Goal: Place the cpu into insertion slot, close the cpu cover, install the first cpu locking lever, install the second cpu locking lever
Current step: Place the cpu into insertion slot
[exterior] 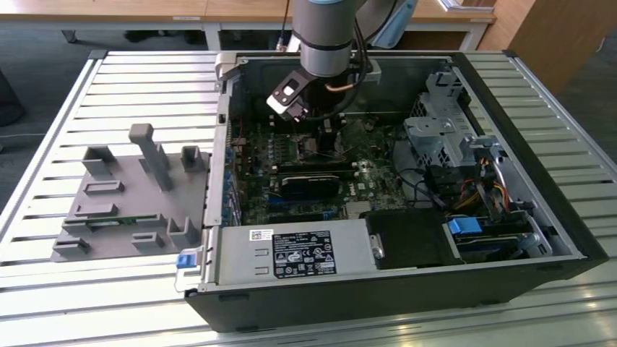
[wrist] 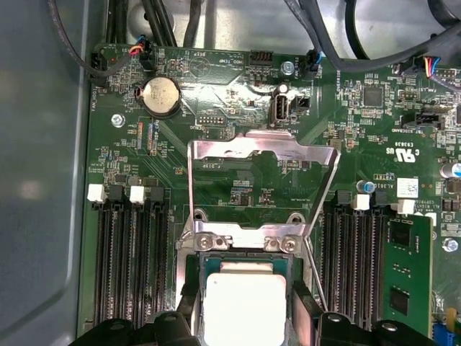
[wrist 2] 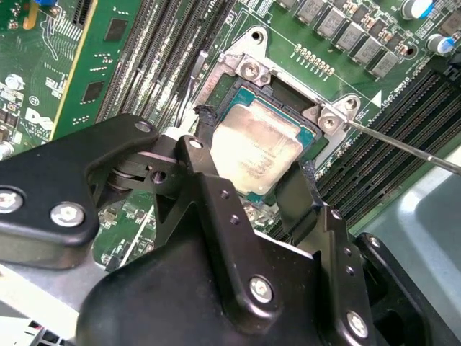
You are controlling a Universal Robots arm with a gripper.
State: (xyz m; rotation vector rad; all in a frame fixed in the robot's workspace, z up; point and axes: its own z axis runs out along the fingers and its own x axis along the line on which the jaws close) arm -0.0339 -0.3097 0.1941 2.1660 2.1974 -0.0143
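Far inside the open black computer case (exterior: 386, 296), black two-finger gripper (wrist 2: 256, 144) open around small silver-topped square cpu (wrist 2: 256, 155), resting in black-rimmed insertion slot (wrist 2: 277, 90) on green motherboard (wrist: 216, 86), thin silver metal cpu cover (wrist: 263, 150) raised open

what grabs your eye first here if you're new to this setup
In the second wrist view, the silver-topped cpu looks seated in the insertion slot on the green board, with the black claw right at it. In the first wrist view, the cpu cover stands flipped open beyond the chip. In the exterior view, the arm reaches down into an open computer case on a slatted table.
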